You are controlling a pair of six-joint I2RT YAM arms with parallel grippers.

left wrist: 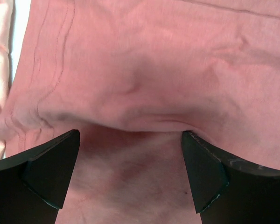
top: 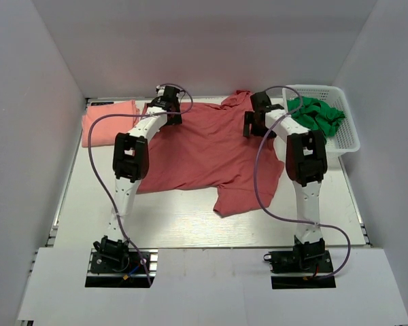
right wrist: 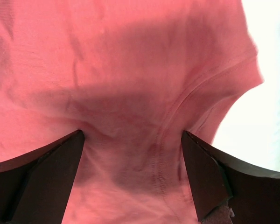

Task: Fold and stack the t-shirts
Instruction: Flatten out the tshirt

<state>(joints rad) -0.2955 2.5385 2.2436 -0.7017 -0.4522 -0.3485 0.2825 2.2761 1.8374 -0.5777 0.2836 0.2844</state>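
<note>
the pink shirt (top: 109, 114) lies just off the far left corner of the red shirt (top: 204, 153), gathered small; whether it is neatly folded i cannot tell. the red shirt is spread almost flat on the table (top: 190, 227), hem to the left and sleeves to the right, with a few soft creases.

the left gripper (left wrist: 130, 140) hangs low over the red shirt's far hem corner. its jaws stand wide apart and hold nothing, with cloth showing between them. the right gripper (right wrist: 133, 135) sits over the red shirt's far shoulder, where the sleeve seam curves. it is equally wide open and empty. a white basket (top: 348, 139) holding a green cloth (top: 316, 115) stands just right of the red shirt.

the red shirt looks light, limp and thin, so i expect it to sag and drag when lifted and to slide easily on the smooth top. the doubled hem on the left and the stitched seam on the right seem the firmest places to pinch. taking both far corners together should keep the edge taut for a fold toward the near side. a shallow pinch may catch one layer only.
</note>
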